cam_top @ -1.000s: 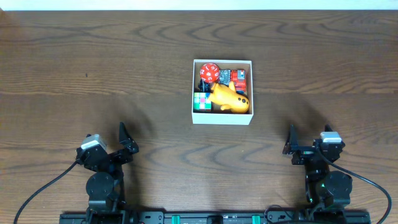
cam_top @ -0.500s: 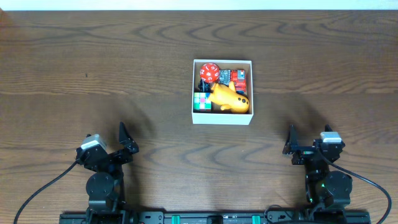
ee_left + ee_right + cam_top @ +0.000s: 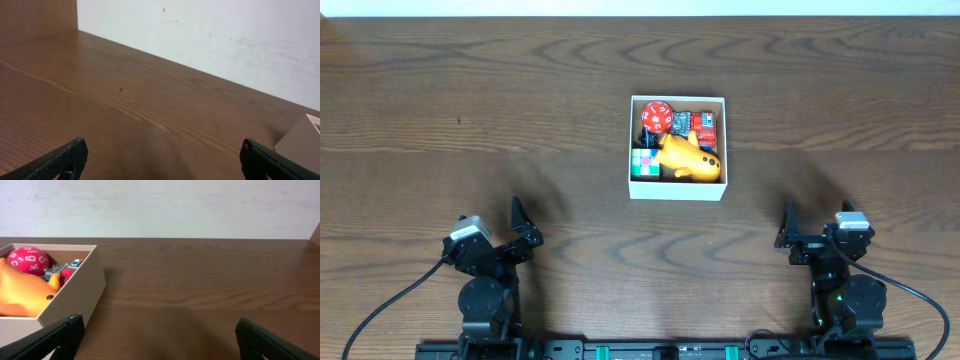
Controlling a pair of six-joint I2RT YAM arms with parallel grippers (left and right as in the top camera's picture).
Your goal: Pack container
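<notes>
I read the small square white-walled container with a tan cardboard interior (image 3: 677,191), holding assorted toys (image 3: 684,157), at mid-table, far-left of my spread, empty right gripper (image 3: 156,339) and, apparently slightly more distant, far-right of my equally spread left gripper (image 3: 160,162).

I count one container (image 3: 677,191); in it one red ball (image 3: 655,117), one yellow toy (image 3: 687,160), one colour cube (image 3: 643,163), one small red toy (image 3: 703,128).

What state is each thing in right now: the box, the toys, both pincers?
container: upright, open top, toys inside
red ball: in the container
yellow toy: in the container
coloured cube: in the container
left pincer: open, empty
right pincer: open, empty
</notes>
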